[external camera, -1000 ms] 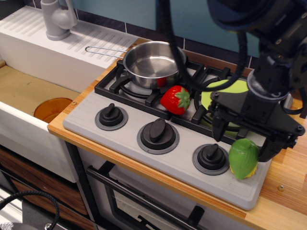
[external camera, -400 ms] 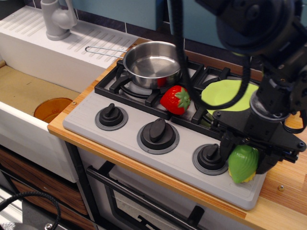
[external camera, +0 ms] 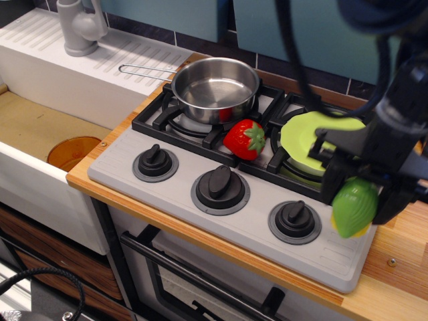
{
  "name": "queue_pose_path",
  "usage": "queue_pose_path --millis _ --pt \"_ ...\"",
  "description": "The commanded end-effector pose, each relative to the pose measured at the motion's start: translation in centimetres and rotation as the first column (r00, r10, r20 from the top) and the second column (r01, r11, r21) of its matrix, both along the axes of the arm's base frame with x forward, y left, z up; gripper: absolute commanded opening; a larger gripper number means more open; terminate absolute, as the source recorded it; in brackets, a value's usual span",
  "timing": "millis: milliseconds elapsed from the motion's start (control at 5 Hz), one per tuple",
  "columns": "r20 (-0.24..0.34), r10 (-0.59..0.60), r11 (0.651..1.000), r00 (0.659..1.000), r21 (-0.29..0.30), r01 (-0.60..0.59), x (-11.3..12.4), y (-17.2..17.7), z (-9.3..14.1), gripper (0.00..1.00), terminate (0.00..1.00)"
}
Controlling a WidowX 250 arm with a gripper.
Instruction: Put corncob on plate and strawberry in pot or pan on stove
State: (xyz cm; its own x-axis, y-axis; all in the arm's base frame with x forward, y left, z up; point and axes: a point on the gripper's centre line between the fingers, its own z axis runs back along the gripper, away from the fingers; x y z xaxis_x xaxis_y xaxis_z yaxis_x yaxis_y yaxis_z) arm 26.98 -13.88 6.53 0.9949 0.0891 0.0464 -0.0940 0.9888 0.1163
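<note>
While the arm is hanging over the right side of the frame, its black gripper (external camera: 356, 194) is clamping the corncob (external camera: 353, 207) between its two fingers, one dark finger (external camera: 332, 184) showing on the left of the toy and the other on the right. Glossy green husk is pointing down and slightly to the left, with a sliver of yellow peeking out at the lower edge. Corncob appears to be lifted clear of the grey stove (external camera: 221, 227), sitting in the frame just right of the rightmost knob (external camera: 294, 219) and just below the plate (external camera: 304, 137).

Lime-green plate is lying on the right-hand burner grate, its right part hidden behind the gripper body. Nothing can be seen resting on the part that shows.

Strawberry (external camera: 245, 139) is sitting at the centre of the frame on the black grates, between the two burners, leafy cap turned to the right. It is just beside the saucepan (external camera: 215, 89), below its lower right rim; its red is reflecting in the pan's steel side. I cannot tell whether the two are touching.

Saucepan is standing upright on the left burner, inside looking bare and shiny, wire-loop handle (external camera: 146, 68) stretching off toward the upper left over the white draining board (external camera: 40, 47).

Middle knob (external camera: 220, 182) and left knob (external camera: 155, 161) are lining the front of the cooktop. Grey tap (external camera: 79, 27) is standing at the upper left, with a sink basin (external camera: 40, 130) below it showing an orange round drain cover (external camera: 72, 152).
</note>
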Motion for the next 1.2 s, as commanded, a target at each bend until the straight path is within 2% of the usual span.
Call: queue_pose_path --millis 0,200,600,800,1000 --pt "0.017 -0.057 0.998 0.998 -0.007 0.058 3.1 2.5 5.8 0.0 0.0" --pt "0.022 -0.103 0.995 0.994 -0.011 0.104 5.2 4.5 5.9 0.0 0.0" --pt "0.076 -0.149 0.987 0.986 -0.049 0.153 8.6 6.7 3.2 0.0 0.0" --pt "0.103 -0.128 0.988 0.986 -0.068 0.136 9.2 6.0 1.4 0.0 0.0" --pt "0.115 -0.099 0.993 0.988 -0.057 0.106 8.8 4.9 1.3 0.0 0.0"
